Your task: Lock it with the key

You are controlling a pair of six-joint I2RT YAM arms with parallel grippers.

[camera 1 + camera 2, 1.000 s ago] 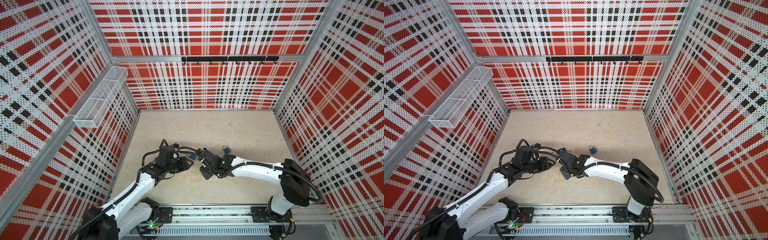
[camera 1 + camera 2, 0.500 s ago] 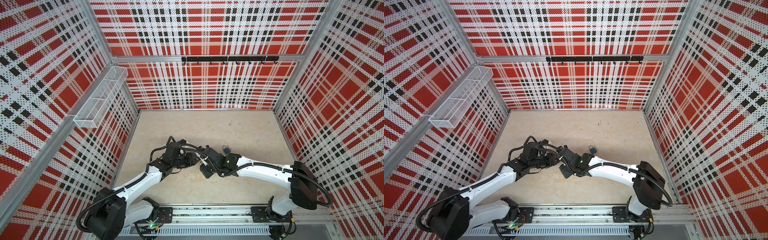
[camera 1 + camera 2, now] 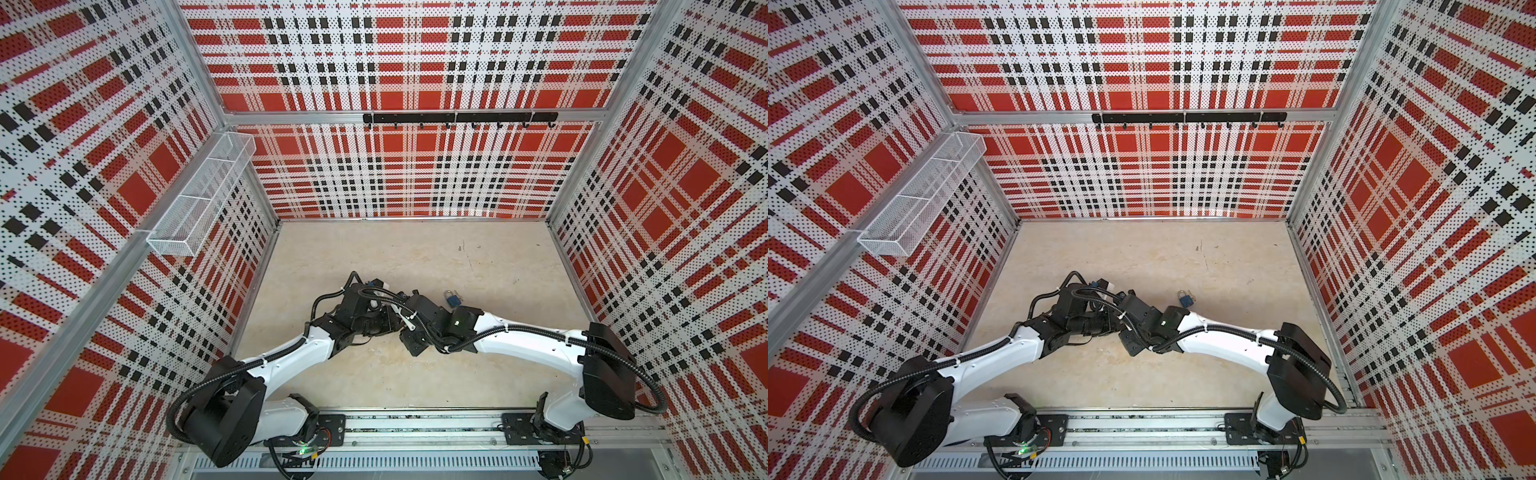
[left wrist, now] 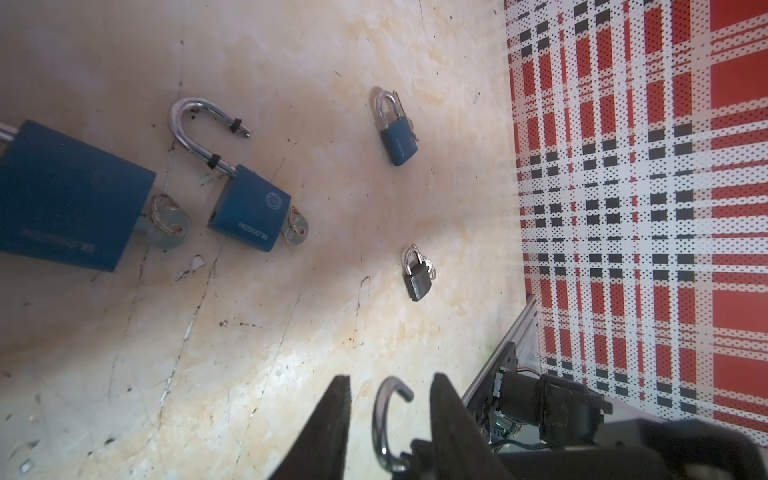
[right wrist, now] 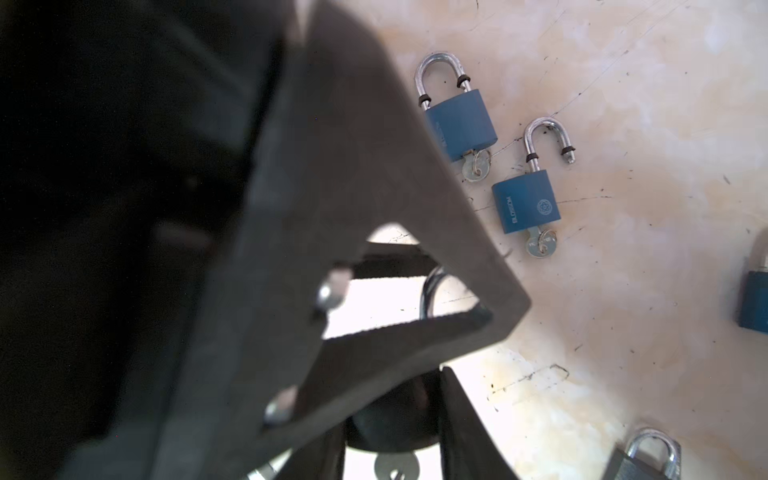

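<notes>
My right gripper (image 5: 395,399) is shut on the dark body of a padlock (image 5: 395,415). Its key (image 5: 395,467) hangs out of the bottom. The padlock's open silver shackle (image 4: 380,415) rises between the fingers (image 4: 332,415) of my left gripper (image 4: 390,380). That gripper is open, with a gap on each side of the shackle. In the right wrist view the left gripper's finger (image 5: 374,208) fills the foreground. In both top views the left gripper (image 3: 390,323) and the right gripper (image 3: 409,343) meet low over the middle of the floor and hide the held padlock.
Several other padlocks lie on the beige floor: a blue one with an open shackle and key (image 4: 249,208), a small blue one (image 4: 397,139), a small black one (image 4: 417,278). One blue padlock (image 3: 452,297) shows behind the right wrist. A wire basket (image 3: 203,195) hangs on the left wall.
My left arm has swung right until its gripper meets the right gripper. Its jaws have narrowed around the shackle. The right gripper has kept its hold and stayed nearly in place.
</notes>
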